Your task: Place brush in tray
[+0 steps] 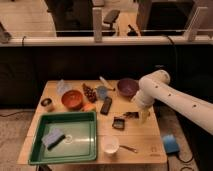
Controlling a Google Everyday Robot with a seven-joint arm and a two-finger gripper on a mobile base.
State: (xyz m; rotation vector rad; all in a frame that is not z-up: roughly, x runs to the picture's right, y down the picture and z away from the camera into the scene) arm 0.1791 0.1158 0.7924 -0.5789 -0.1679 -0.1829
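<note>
The brush (121, 122) lies on the wooden table (150, 150), right of centre, with its squarish dark head toward the front and its slim handle pointing back right. My gripper (143, 116) hangs from the white arm (165, 95) just right of the handle's end, well above the table. The green tray (62, 116) sits at the front left, well left of the brush. It holds a pale blue sponge (51, 137).
A flat black slab (106, 105) lies between the tray and the brush. An orange bowl (73, 99), a purple bowl (127, 87) and a dark bunch (89, 92) stand at the back. A white cup (109, 145) stands at the front. A blue object (169, 144) sits past the table's right edge.
</note>
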